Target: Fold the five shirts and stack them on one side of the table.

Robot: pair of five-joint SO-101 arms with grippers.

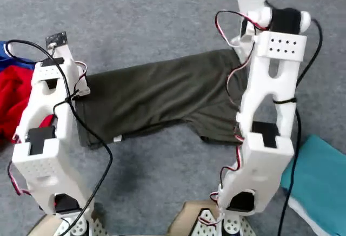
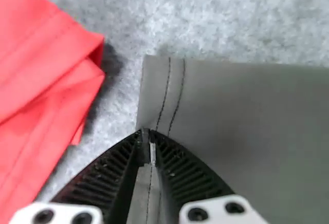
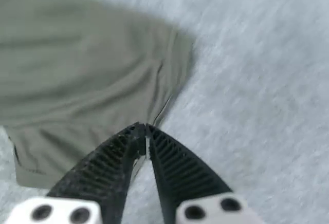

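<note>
- Left gripper (image 2: 149, 144): I see its fingers pinched together on the stitched hem of the olive shirt (image 1: 162, 95).
- Right gripper (image 3: 144, 134): fingers closed on the same shirt's opposite edge.
- That shirt lies spread mid-table on the grey cloth (image 1: 162, 25), between both arms.
- Beside the left arm, a red shirt (image 1: 13, 98) lies bunched, with a blue shirt (image 1: 4, 49) touching it; a teal shirt (image 1: 319, 176) lies beside the right arm.

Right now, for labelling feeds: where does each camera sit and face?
High view: above the table, looking down on both arms and a green shirt.
Left wrist view: on the left arm, along its fingers pinching the hem beside a red shirt.
Right wrist view: on the right arm, along its fingers at the shirt's edge.
All show that shirt.
</note>
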